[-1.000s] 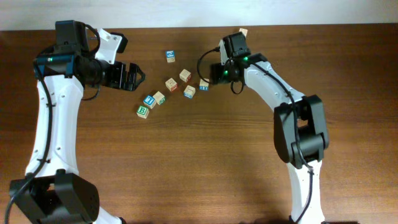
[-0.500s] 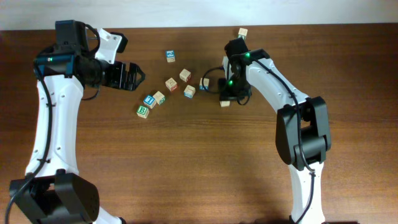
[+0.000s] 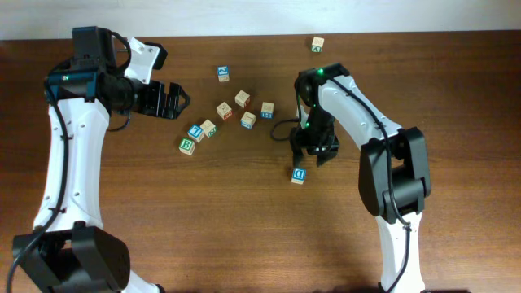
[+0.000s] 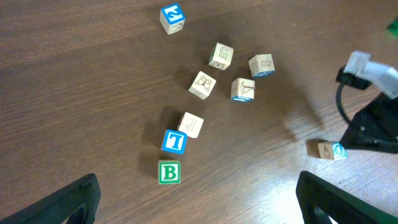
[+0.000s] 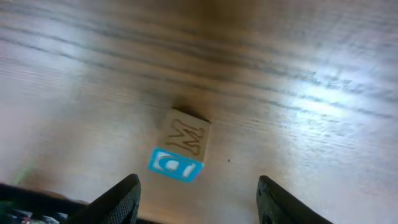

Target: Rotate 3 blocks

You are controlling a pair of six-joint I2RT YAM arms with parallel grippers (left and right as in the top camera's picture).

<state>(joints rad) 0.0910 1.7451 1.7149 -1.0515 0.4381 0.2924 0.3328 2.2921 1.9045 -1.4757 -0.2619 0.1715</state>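
2 pincers, both with jaws apart and neither gripping anything, are seen over a brown wooden worktop (image 3: 163, 228) scattered with alphabet cubes. The right pincer (image 5: 199, 186) hovers low by the blue "D" cube (image 5: 180, 148), its dark fingers (image 5: 118, 199) spread wide to either side and clear of the cube. The cube rests flat on the wood, showing an "M" face and the blue "D" face to the wrist camera. From overhead it lies alone near the middle of the worktop, well apart from the other cubes, with the pincer just beside it on the side of the far edge. The left pincer (image 3: 172, 99) hangs wide open toward the far edge on the left side, touching nothing. Near it, the green "B" cube (image 3: 187, 146) ends a short row with a blue "T" cube (image 3: 194, 131) and the pale cube with a green mark (image 3: 209, 128), the 3 close together.
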